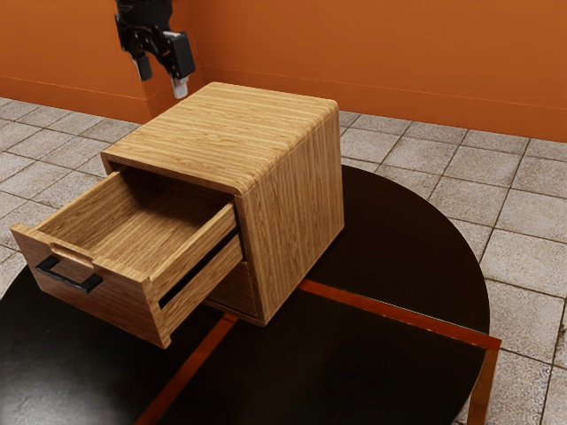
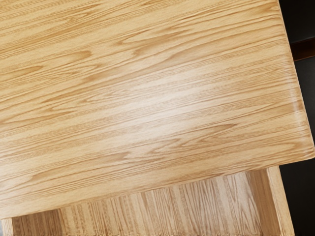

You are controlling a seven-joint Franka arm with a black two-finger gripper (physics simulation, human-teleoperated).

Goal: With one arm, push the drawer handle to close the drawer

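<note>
Have the hand [image 1: 162, 78] up in the air near the wooden cabinet [image 1: 292, 195], higher than its top, with both fingers parted by a clear gap and gripping nothing. Cannot tell quite how wide. See the upper drawer [image 1: 104, 299] pulled far out toward the exterior view's lower left, with the black handle [image 1: 66, 277] across its front, well apart from the hand. Find the cabinet standing on a round black tabletop [image 1: 407, 239] with reddish strips [image 1: 381, 310]. In the wrist view, look down on the cabinet's top and, past its edge, into the open drawer.
</note>
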